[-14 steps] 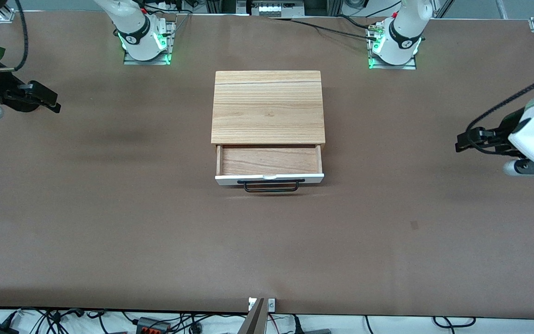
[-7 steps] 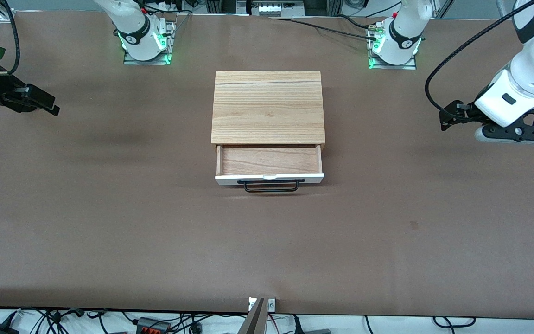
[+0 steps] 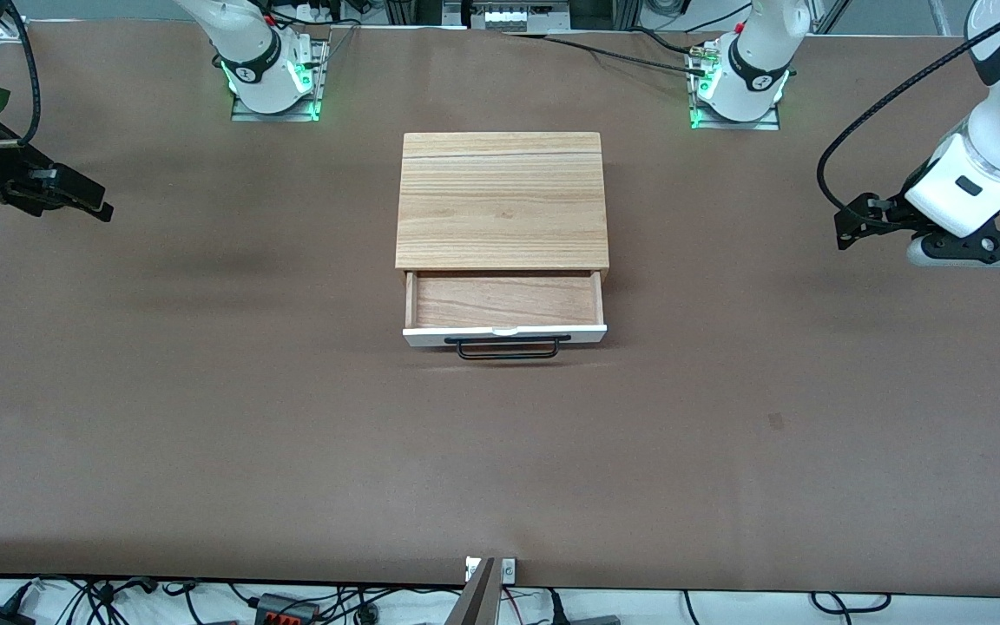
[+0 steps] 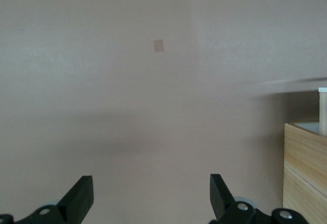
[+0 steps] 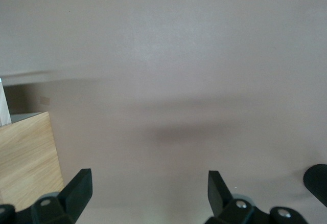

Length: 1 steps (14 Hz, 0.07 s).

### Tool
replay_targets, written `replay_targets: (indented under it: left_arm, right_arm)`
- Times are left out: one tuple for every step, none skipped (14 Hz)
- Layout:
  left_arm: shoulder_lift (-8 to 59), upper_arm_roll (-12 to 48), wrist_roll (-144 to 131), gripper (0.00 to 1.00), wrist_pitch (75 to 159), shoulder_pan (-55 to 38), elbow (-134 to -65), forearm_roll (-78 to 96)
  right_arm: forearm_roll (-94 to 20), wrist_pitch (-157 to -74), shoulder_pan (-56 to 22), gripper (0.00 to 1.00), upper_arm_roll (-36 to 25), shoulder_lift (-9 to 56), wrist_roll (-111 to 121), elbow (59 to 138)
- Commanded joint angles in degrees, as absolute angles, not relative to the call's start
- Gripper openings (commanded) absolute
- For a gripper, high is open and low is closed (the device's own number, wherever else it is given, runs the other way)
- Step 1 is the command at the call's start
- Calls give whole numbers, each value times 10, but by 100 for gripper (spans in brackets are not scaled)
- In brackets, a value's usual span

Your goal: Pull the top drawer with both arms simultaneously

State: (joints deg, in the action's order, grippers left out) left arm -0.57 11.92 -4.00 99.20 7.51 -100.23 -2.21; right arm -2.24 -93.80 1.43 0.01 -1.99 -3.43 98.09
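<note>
The top drawer [image 3: 504, 300] stands pulled partway out of the light-wood cabinet [image 3: 500, 200] at the table's middle. Its white front panel [image 3: 504, 333] and black bar handle [image 3: 507, 349] face the front camera, and its wood bottom is bare. My left gripper [image 3: 845, 231] is open, up over the table toward the left arm's end, well apart from the cabinet. In the left wrist view it [image 4: 152, 193] points at bare table, with the cabinet's side [image 4: 305, 168] at the edge. My right gripper [image 3: 99, 205] is open over the right arm's end. In the right wrist view it [image 5: 148, 189] shows the cabinet's side [image 5: 25, 157].
The two arm bases [image 3: 274, 80] [image 3: 739, 82] stand farther from the front camera than the cabinet. A small dark mark [image 3: 776, 422] lies on the brown table. Cables and a metal bracket [image 3: 491, 573] run along the table's near edge.
My left gripper swung away from the front camera, then settled slightly back. My right gripper shifted only a little. The drawer has not moved.
</note>
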Motion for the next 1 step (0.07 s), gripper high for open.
replay_targets:
  left_arm:
    - [-11,120,-26,100,998,83,-1008,3]
  right_arm:
    - [-16,-932,9,100,-3,-16,-44,969]
